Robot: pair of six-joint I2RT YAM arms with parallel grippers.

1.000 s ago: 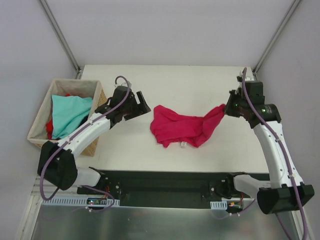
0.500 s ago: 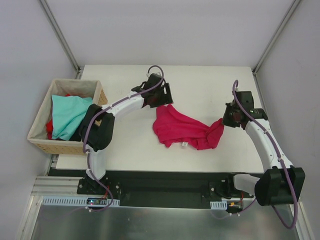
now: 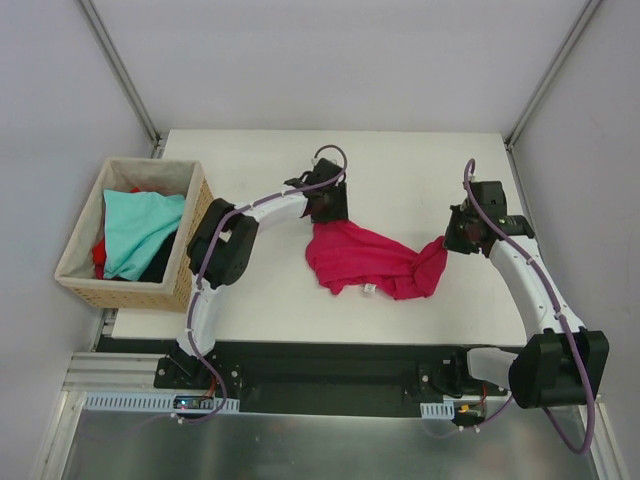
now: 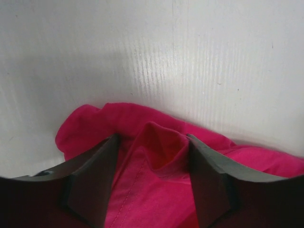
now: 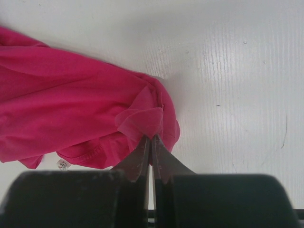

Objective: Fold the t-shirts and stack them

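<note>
Table (image 3: pixel 400 160): white, carried the crimson-magenta t-shirt (image 3: pixel 360 258) crumpled near its middle. Wicker basket (image 3: pixel 120 292): stood against the table's left side, held the light teal t-shirt (image 3: pixel 135 230) on top and the red t-shirt (image 3: pixel 99 255) peeking out beneath it. Left gripper (image 4: pixel 152 142): hung at the crimson-magenta t-shirt's far edge, jaws apart, astride a raised fold of the cloth. Right gripper (image 5: pixel 151 139): pinched together on that same shirt's right-hand corner, low over the table
</note>
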